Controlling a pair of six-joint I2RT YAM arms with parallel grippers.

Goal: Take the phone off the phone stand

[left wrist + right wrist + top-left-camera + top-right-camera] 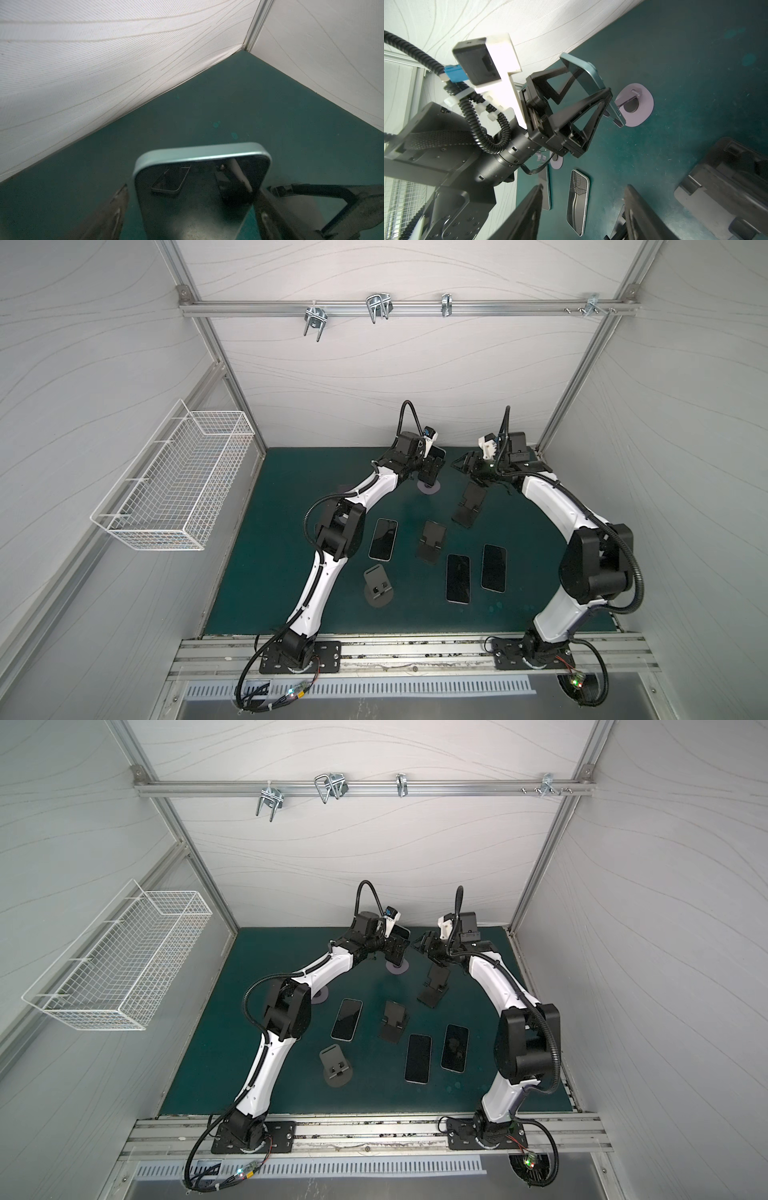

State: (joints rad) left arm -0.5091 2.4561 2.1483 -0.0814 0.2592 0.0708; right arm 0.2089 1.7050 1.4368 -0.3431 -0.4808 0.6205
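Left wrist: teal-rimmed phone (197, 199), dark glossy screen.

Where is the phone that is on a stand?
In both top views the phone stands at the far middle of the mat, straddled by the left gripper, over a round grey base.

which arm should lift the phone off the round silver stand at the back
Left: the left gripper straddles the teal-edged black phone on the round silver stand; the right gripper hangs open, apart.
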